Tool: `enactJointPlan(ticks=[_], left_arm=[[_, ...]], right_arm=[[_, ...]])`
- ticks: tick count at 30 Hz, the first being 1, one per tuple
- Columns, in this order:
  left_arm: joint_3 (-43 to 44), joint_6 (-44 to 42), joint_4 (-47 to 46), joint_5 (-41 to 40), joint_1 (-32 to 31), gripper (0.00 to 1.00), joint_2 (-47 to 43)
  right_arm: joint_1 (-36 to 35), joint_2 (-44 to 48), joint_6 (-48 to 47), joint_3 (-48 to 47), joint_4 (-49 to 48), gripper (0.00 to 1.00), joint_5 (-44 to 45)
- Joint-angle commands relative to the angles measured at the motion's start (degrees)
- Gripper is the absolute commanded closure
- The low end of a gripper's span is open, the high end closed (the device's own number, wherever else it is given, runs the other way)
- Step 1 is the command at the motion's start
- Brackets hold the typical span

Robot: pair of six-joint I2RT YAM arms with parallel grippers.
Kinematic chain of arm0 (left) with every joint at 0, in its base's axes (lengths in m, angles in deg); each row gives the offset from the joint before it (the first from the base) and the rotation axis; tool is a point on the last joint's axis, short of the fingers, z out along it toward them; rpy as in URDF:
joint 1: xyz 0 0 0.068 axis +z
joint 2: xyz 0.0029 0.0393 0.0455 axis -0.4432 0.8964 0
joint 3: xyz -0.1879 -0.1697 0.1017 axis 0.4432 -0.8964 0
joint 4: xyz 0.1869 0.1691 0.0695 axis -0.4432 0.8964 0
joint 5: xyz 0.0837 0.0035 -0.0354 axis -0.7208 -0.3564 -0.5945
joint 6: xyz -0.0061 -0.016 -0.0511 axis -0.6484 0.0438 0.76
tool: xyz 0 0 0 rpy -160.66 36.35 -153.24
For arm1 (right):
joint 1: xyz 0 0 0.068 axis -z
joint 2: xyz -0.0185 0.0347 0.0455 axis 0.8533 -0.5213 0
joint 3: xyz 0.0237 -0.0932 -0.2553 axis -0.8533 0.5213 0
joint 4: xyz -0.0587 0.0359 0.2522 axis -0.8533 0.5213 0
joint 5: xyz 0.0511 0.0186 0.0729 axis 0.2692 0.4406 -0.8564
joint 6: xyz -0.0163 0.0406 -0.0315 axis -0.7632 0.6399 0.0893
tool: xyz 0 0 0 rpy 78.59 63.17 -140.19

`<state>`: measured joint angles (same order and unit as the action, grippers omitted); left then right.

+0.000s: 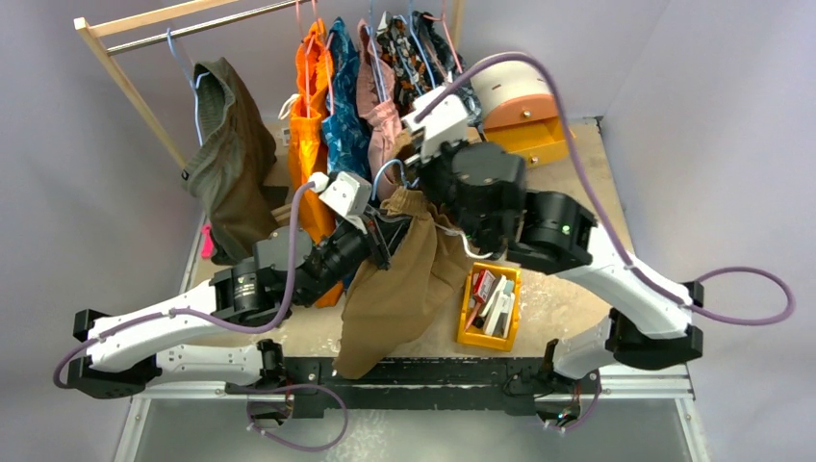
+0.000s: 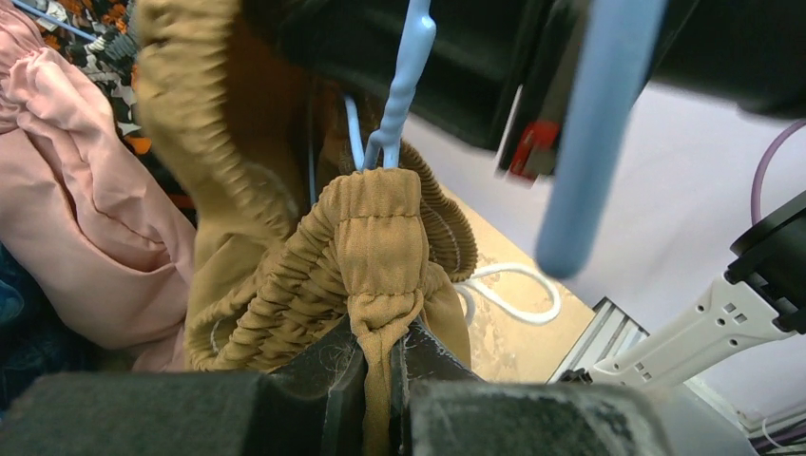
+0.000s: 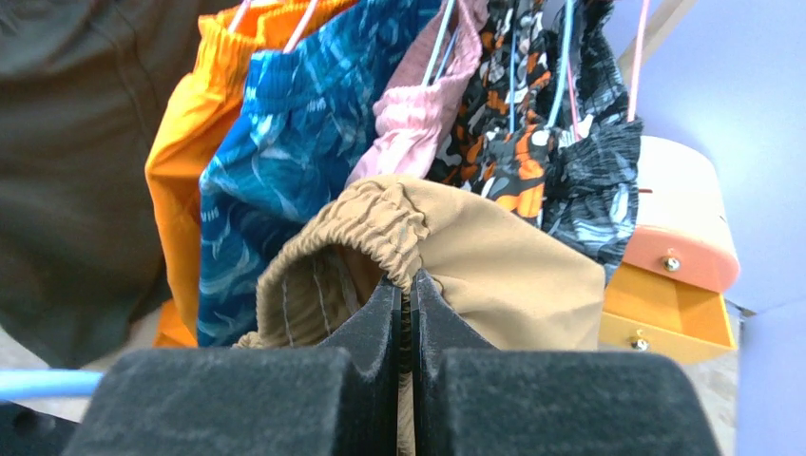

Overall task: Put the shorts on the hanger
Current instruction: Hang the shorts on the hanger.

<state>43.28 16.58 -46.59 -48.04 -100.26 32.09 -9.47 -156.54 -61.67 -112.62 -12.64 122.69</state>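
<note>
The tan-brown shorts (image 1: 404, 279) hang over the table's middle, held up by both arms at the gathered waistband. My left gripper (image 2: 380, 340) is shut on a bunched fold of the waistband (image 2: 375, 237), and the white drawstring (image 2: 518, 296) loops down behind it. My right gripper (image 3: 407, 287) is shut on another stretch of the elastic edge of the shorts (image 3: 504, 266). The light-blue hanger (image 2: 407, 76) rises out of the waistband opening just above the left grip. Its hook (image 1: 386, 173) shows between the two grippers, and a blurred blue bar (image 2: 597, 123) crosses close to the left camera.
A wooden rack (image 1: 125, 72) at the back carries a dark olive garment (image 1: 226, 159), orange shorts (image 1: 310, 111), blue, pink and patterned shorts. An orange-and-white drawer box (image 1: 524, 106) stands back right. A yellow bin (image 1: 471, 332) with small items sits at the front right.
</note>
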Motion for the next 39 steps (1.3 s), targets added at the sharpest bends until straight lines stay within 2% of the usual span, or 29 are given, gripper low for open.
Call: enactJointPlan(ticks=[1,4,9,11,18,25,26,29,32,35,39], left_arm=[[3.3,-0.6,-2.4,-1.1,-0.3,1.00,-0.2],[2.9,-0.8,-2.9,-2.9,-0.3,1.00,-0.6],[1.6,-1.3,-4.3,-5.5,-0.2,1.00,-1.3],[1.0,-1.3,-5.2,-6.4,-0.2,1.00,-1.7],[-1.6,-1.5,-8.4,-7.8,-0.3,1.00,-3.7],[-1.9,-1.2,-11.5,-2.5,-0.3,1.00,-2.3],[-2.2,-1.0,-12.0,-2.2,-0.2,1.00,-2.3],[-3.1,-0.6,-13.0,-1.8,-0.2,1.00,-3.2],[-5.0,-0.2,-14.3,-1.5,-0.2,1.00,-5.2],[-7.6,0.0,-17.1,-0.5,-0.2,1.00,-7.6],[-11.3,0.0,-22.2,2.5,-0.3,1.00,-10.6]], right_arm=[[-3.4,-2.2,-1.8,-4.1,1.1,1.00,10.5],[-4.0,-4.2,1.0,-9.4,5.2,1.00,8.7],[-4.6,-10.4,9.2,-23.0,15.1,1.00,0.0],[-4.6,-11.1,11.7,-25.5,16.7,1.00,-2.8],[-4.6,-5.9,15.9,-17.9,11.7,1.00,-12.0],[-4.6,-8.9,17.3,-20.9,13.2,1.00,-23.3],[-4.7,-8.3,17.2,-20.2,12.5,0.97,-24.9],[-4.6,-4.4,17.0,-15.6,8.4,0.71,-27.9],[-4.7,0.1,16.7,-9.8,3.8,0.55,-30.7],[-4.6,2.9,16.5,-7.5,1.1,0.46,-34.0],[-4.6,4.8,16.5,-6.5,0.0,0.41,-39.2]])
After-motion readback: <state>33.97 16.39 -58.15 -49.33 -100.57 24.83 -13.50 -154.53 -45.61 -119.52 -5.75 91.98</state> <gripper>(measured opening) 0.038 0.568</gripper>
